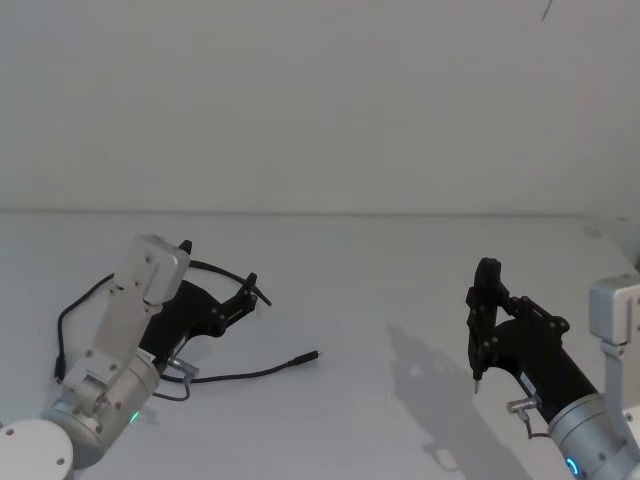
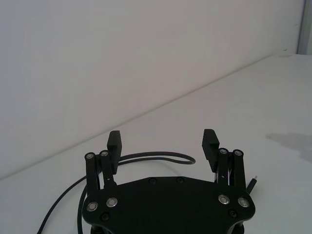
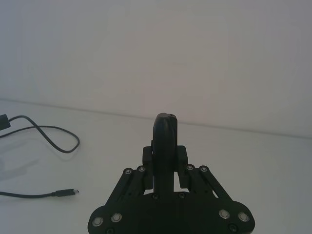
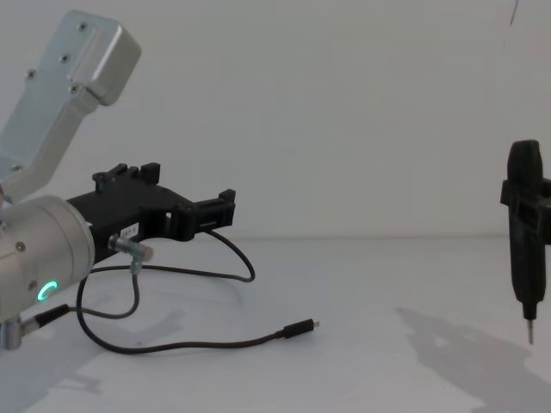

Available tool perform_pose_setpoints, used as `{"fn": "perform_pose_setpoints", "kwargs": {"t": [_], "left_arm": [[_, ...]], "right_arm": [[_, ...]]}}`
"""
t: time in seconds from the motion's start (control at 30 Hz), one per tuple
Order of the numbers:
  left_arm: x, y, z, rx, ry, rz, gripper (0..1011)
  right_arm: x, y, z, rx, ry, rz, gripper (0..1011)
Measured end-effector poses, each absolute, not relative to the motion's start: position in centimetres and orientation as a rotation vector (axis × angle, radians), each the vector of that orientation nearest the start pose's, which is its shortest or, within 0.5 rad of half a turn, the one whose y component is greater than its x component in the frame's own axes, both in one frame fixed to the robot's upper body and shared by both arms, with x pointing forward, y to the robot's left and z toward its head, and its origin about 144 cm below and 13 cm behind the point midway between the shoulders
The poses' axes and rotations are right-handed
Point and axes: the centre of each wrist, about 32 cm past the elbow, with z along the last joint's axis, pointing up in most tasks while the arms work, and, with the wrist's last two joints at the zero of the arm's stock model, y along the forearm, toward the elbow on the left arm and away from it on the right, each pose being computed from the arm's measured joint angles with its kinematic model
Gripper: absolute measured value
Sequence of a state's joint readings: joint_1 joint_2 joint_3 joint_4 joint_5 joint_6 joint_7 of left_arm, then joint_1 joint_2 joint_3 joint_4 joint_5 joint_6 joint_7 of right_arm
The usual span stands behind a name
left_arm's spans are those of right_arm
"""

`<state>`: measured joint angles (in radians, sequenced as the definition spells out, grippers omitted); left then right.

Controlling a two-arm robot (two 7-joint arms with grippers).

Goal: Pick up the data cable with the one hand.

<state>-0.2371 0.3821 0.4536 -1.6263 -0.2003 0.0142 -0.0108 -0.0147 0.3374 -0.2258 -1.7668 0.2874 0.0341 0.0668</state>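
Head view: the left claw [image 1: 220, 266] hung open over the left side of the table [image 1: 400, 280], gripping nothing. The data cable [image 1: 250, 373] lay all around it. One curved bend passed right at the spread fingertips, and the free end ran along the table towards the robot's right, ending in the plug. The right claw [image 1: 485, 320] was clenched and parked well apart on the other side, so the left was plainly the nearer.

Left wrist view: between the two raised fingers [image 2: 114, 142] of the left claw [image 2: 162, 144] the data cable [image 2: 170, 155] made a rounded loop. It lay just beyond the pads and lower, crosswise to the jaw opening. Whether it touched either finger could not be told.

Right wrist view: the right claw [image 3: 165, 122] had both fingers closed on a black, pen-like tool. The data cable [image 3: 61, 193] lay far off to one side, plug tip pointing roughly towards this arm.

Chest view: the left claw [image 4: 191, 182] stood above the table, reaching nearly level. The data cable [image 4: 198, 344] dropped away from under the forward finger, swung back and trailed along the surface to its plug. The right claw [image 4: 525, 224] held the black tool upright at the far edge.

By my reading, the coming move turned on that near bend — slightly ahead of the open jaws and below them — so a short forward-and-down advance would bring it between the pads.
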Motion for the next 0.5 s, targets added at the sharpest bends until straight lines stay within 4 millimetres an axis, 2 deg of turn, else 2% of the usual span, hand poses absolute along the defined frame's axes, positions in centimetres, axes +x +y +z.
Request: {"fn": "perform_pose_setpoints", "kwargs": {"t": [0.5], "left_arm": [[49.2,19.84,120.44,0.061,-0.267,1.124,1001]], "right_arm": [[44.33,-23.71,118.87,0.026,-0.075,-1.229,279]]}}
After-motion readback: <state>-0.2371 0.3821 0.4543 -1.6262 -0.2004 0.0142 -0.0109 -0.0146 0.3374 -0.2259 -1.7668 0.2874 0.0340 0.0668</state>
